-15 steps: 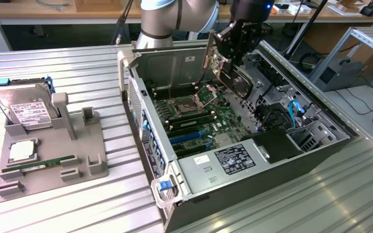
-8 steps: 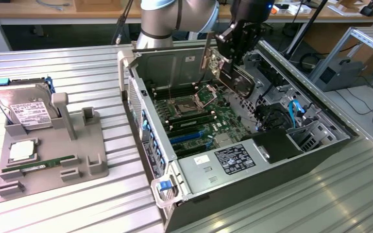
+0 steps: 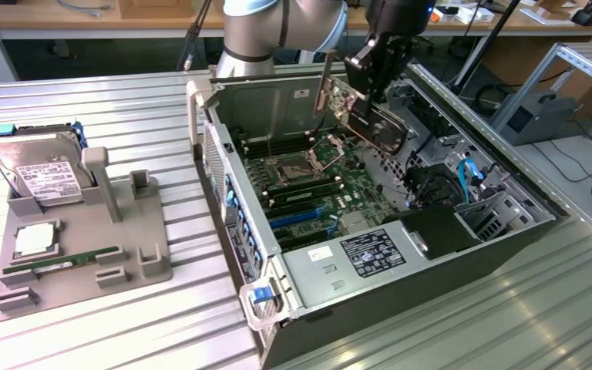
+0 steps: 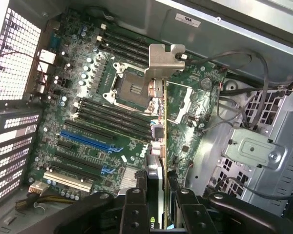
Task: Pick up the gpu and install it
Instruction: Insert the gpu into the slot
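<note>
Silver metal shines at one end of the gpu point(image 3: 373, 119), and that card is up in the air, not down in its place. The gripper point(image 3: 370, 86) has it pinched between its two fingers, one finger on each flat side, so the hand is closed on the card and not spread wide. In the wrist view the gpu point(image 4: 162, 112) is seen from its thin edge, with the gripper point(image 4: 159, 207) holding it at the near end and the silver end farthest away. It hangs above the green motherboard point(image 4: 83, 102) inside the open computer case point(image 3: 322, 270), and it is tilted, not straight up. I think the first part of the job is done, because the card is lifted and held over the case. The second part is not done, because the card sits in no slot yet and does not touch the board. Now the counting: one robot arm, one gripper, one gpu, one computer case. Over on the exterior view's left stands one grey stand point(image 3: 121, 262) on the metal table point(image 3: 101, 100). It holds one hard drive point(image 3: 39, 173), one green memory stick point(image 3: 65, 260) and one square silver chip point(image 3: 34, 240).
</note>
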